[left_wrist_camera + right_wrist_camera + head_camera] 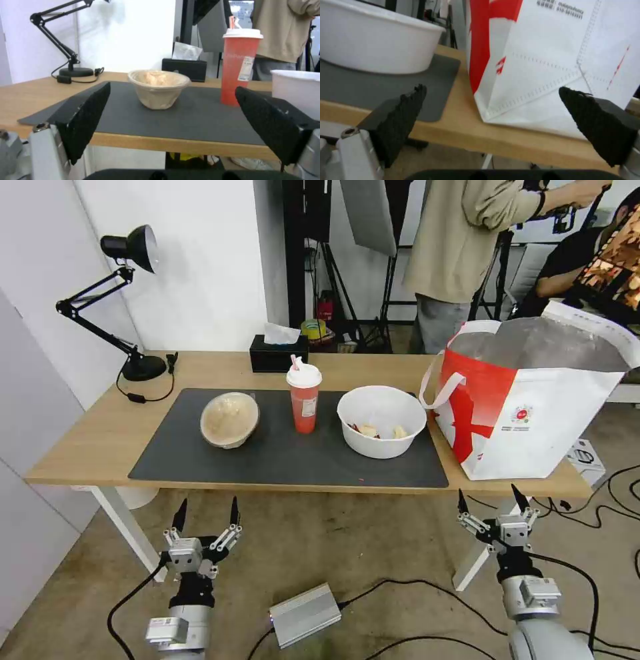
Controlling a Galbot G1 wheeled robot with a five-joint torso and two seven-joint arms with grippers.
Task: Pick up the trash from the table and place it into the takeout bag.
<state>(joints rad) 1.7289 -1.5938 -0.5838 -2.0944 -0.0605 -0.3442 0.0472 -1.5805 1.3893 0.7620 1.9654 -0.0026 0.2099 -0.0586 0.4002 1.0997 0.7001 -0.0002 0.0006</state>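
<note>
Three trash items left on the table (100, 437), none bagged yet.
Beige lidded bowl (229, 419), red drink cup (304, 400) and white bowl with scraps (381, 421) sit on the grey mat (167, 460); takeout bag (533, 400) stands open just right of it. Left hand (207, 511) and right hand (492, 499) both spread, empty, below the table's near edge.

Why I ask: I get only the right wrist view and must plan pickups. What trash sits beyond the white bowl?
Observer: A red drink cup stands on the grey mat, left of the white bowl.
Operator: Anything past the cup?
Observer: A beige lidded bowl, farther left, straight ahead of the open left hand.
Operator: Is the bag open on top?
Observer: Yes, the takeout bag gapes upward, showing its foil lining.
</note>
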